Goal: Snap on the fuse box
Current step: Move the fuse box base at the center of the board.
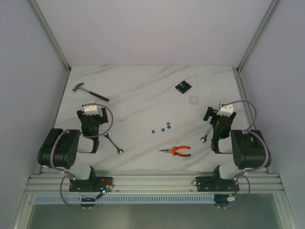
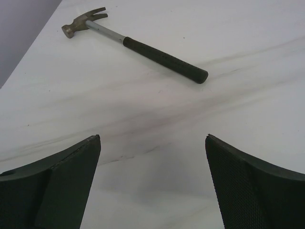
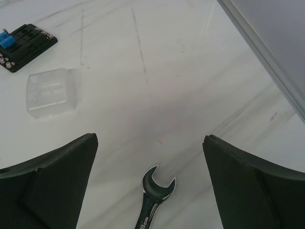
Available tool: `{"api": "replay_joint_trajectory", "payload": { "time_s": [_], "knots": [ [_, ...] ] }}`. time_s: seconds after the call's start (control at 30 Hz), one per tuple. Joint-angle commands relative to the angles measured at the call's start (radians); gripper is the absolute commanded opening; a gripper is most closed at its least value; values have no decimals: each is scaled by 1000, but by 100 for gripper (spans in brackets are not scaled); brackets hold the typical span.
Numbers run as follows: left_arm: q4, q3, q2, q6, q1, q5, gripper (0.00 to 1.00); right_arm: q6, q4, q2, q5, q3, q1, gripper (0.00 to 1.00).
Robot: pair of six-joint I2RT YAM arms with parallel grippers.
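The left gripper (image 2: 152, 140) and right gripper (image 3: 148, 140) are held low, elbows folded back — fingers (image 2: 62, 181) spread wide (nothing gripped). The fuse box (image 1: 183, 87) is untouched.

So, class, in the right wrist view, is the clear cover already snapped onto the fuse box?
No, the clear cover lies beside the fuse box, with a gap between them.

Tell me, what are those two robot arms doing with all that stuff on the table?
Nothing is being held right now. The left gripper and the right gripper are both wide open and empty. The fuse box lies on the table, and a clear plastic piece that looks like its lid lies beside it, not on it. A hammer, a wrench, pliers and tiny fuses lie around untouched.
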Motion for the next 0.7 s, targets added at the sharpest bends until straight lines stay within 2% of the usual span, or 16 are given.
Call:
{"api": "replay_joint_trajectory", "payload": {
  "time_s": [0.0, 0.23, 0.33, 0.4, 0.5, 0.67],
  "knots": [
    [31, 11, -8, 4, 4, 18, 100, 7, 35, -10, -6, 15, -4, 100],
    [32, 11, -7, 3, 4, 17, 100, 1, 35, -12, -22, 14, -4, 100],
    [38, 7, -12, 5, 4, 17, 100, -21, -55, -35, -69, 54, -4, 100],
    [-33, 40, -42, 2, 4, 10, 100, -19, -148, -61, -70, 90, -2, 100],
    [-270, 131, -130, -25, 4, -41, 100, -10, -361, -98, -72, 192, -2, 100],
    [-407, 183, -253, -90, 4, -72, 100, 39, -640, -68, -111, 410, 16, 100]
  ]
}}
